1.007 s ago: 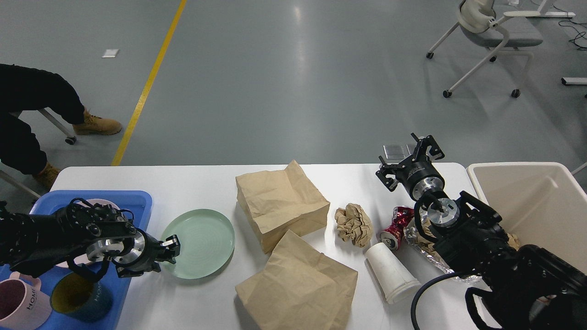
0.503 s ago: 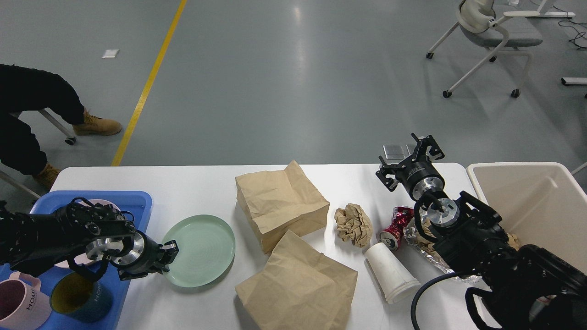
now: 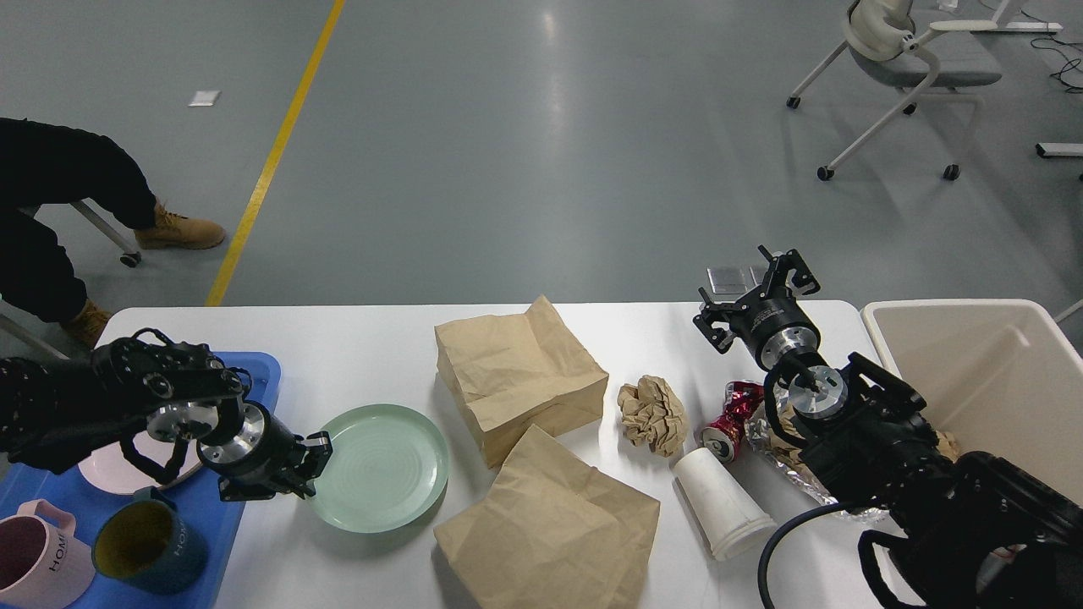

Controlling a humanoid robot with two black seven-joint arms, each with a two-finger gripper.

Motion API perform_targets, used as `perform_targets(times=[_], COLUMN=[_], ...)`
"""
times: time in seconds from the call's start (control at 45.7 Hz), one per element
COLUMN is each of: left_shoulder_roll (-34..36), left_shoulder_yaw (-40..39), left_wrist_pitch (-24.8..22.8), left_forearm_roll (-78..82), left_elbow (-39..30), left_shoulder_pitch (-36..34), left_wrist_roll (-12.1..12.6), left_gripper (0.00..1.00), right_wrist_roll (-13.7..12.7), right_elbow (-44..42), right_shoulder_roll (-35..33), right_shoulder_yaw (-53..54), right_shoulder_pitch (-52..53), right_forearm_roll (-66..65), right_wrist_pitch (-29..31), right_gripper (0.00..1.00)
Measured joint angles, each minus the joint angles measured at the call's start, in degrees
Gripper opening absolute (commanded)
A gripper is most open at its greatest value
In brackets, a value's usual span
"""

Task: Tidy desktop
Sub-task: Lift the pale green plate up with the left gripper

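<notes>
One gripper, the left (image 3: 315,461), pinches the green plate's (image 3: 382,468) left rim just above the desktop (image 3: 355,347); right gripper's (image 3: 755,292) finger spread unclear.

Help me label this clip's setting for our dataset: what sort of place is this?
Probably a robotics lab or a workshop hall: a bare grey floor with a yellow line, a wheeled office chair, and a white desktop staged with trash and dishes.

Bare white surface (image 3: 355,342) lies open behind the round pale-green plate (image 3: 381,467); two crumpled brown paper bags (image 3: 516,385) (image 3: 550,520) block the centre, while a crumpled paper ball (image 3: 653,414), crushed red can (image 3: 733,416) and toppled white paper cup (image 3: 722,502) crowd the right.
</notes>
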Motion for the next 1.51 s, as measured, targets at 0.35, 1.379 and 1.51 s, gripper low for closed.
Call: perform_targets(times=[0.35, 1.379, 1.51], left_shoulder_roll=[6.77, 26.23, 29.16], left_shoulder_yaw=[8.88, 26.27, 22.92], left_wrist_pitch=[-14.43, -22.14, -22.13], left_forearm_roll=[-0.46, -12.14, -12.16], left_elbow=[-7.41, -9.67, -6.19], left_shoulder_pitch=[-21.98, -43.53, -36.23], left_wrist_roll=[-0.51, -5.52, -5.56], left_gripper=[0.00, 0.00, 0.00], right_wrist_roll=[0.00, 0.00, 0.00], right_elbow=[0.00, 0.00, 0.00], right_shoulder_roll=[0.00, 0.00, 0.00], right_shoulder_yaw=[0.00, 0.00, 0.00], right_shoulder_pitch=[0.00, 0.00, 0.00], right_forearm_roll=[0.00, 0.00, -0.03], right_wrist_pitch=[-0.04, 0.00, 0.01], right_gripper=[1.00, 1.00, 1.00])
